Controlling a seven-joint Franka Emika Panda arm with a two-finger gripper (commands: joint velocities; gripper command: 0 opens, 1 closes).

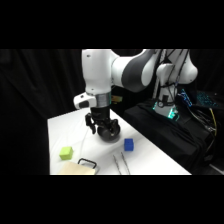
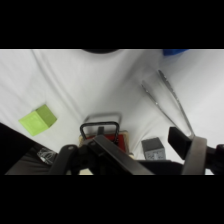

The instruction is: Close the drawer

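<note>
Linkage of the gripper (image 2: 150,155) fills the bottom of the wrist view: black bars rising from the lower edge, one grey finger (image 2: 195,155) at right, a second finger tip (image 2: 153,148) left of it. Fingers are spread apart with white table showing between them; nothing is pinched or touched.

Drawer (image 2: 104,134) sits just past the linkage in the wrist view: red-trimmed front and black loop handle visible, lower part hidden behind the black bars. Can't tell from here how far out it stands. In the side view the drawer (image 1: 82,166) is at the table's near edge, pale wood cut off by the bottom of the picture, black handle pointing toward the table centre.

Side view: gripper (image 1: 100,127) hangs above the middle of the white table (image 1: 65,125), apart from the drawer. Black bowl (image 1: 109,132) is right behind and beside the fingers, partly covered by them; contact can't be judged.

Green cube (image 1: 66,152) lies left of the drawer, near it, not touching. Blue cube (image 1: 129,144) is right of the bowl. Metal tongs (image 1: 120,163) lie between the drawer and blue cube, near end cut off. Wrist view shows the tongs (image 2: 167,102) running diagonally and only a sliver of bowl and blue cube at the top edge.
</note>
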